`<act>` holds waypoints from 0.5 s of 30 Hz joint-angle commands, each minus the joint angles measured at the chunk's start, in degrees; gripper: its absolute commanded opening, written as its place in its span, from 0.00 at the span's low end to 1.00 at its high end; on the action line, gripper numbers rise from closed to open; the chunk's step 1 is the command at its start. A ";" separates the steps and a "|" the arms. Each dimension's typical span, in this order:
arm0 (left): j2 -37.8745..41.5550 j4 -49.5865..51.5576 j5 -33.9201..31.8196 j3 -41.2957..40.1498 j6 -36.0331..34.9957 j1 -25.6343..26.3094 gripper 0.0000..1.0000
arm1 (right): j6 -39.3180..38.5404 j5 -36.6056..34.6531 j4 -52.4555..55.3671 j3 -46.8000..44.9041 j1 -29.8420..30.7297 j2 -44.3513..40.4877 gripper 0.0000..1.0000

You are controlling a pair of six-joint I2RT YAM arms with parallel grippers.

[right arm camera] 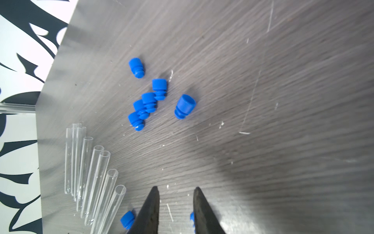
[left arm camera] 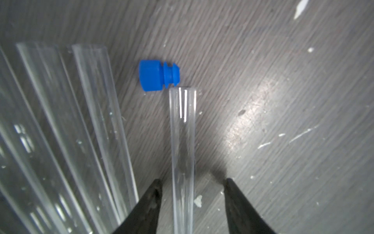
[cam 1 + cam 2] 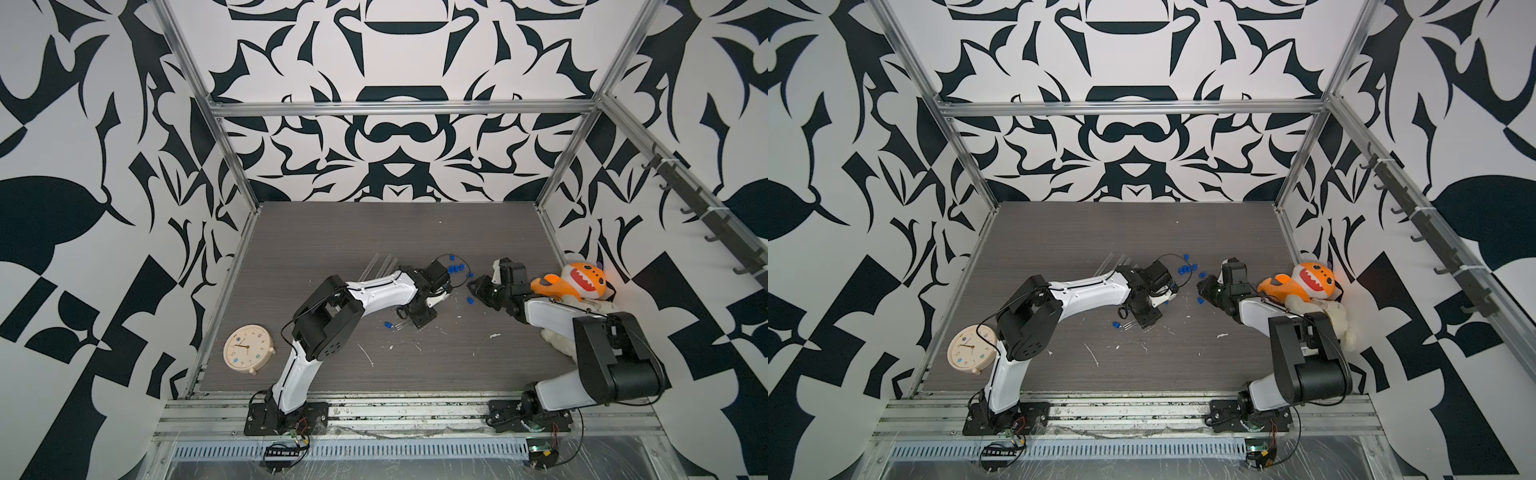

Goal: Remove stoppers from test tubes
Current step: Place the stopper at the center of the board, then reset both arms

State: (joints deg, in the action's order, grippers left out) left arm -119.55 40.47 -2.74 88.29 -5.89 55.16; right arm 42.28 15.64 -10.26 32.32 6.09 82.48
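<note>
Left wrist view: the left gripper (image 2: 193, 180) has its fingers (image 2: 149, 202) spread. 1 test tube (image 2: 183, 141) lies on the surface (image 2: 283, 81) between them with a gap on either side, so nothing is pinched. Its long axis runs straight out along the gripper's line, with the open mouth facing away from the fingers, and it looks clear along its whole length. 1 blue stopper (image 2: 153, 76) lies on its side just beside that mouth, its axis across the tube's. Whether they touch I cannot tell. About 3 more tubes (image 2: 87, 121) fan out alongside, mouths open.

The right wrist view shows what that one does not. The right gripper (image 1: 176, 187) has its fingers spread, pinching nothing. Beyond the tips, 6 stoppers (image 1: 148, 99) lie in a loose cluster, all off the tubes. 2 more lie close by the fingers, 1 of them partly hidden behind a finger. To the side is a fan of about 8 tubes, every mouth open.

In both top views the cluster sits at 10 o'clock of the right gripper, and the lone stopper lies at 9 o'clock of the left gripper. Tubes show from behind the left arm (image 3: 374, 291), long axes running from 7 toward 1 o'clock. Only these views show the clock (image 3: 248, 348) at 8 o'clock on the surface and the plush toy (image 3: 582, 280) at 3 o'clock.
</note>
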 commanded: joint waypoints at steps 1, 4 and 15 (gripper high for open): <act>3.03 3.12 -0.05 2.90 0.13 0.47 0.61 | -2.73 -2.50 3.90 1.94 -0.18 -3.70 0.33; 5.42 4.99 -0.60 4.61 0.34 0.54 0.68 | -5.91 -4.69 7.29 2.22 -0.16 -7.30 0.42; 28.42 -4.24 -5.59 -5.22 10.47 -8.38 1.00 | -20.60 -23.05 17.31 0.14 -0.50 -30.74 1.00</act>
State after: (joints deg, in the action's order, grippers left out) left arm -96.55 39.46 -4.43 87.77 -1.30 52.10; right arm 27.64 1.65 5.28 32.49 6.04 56.53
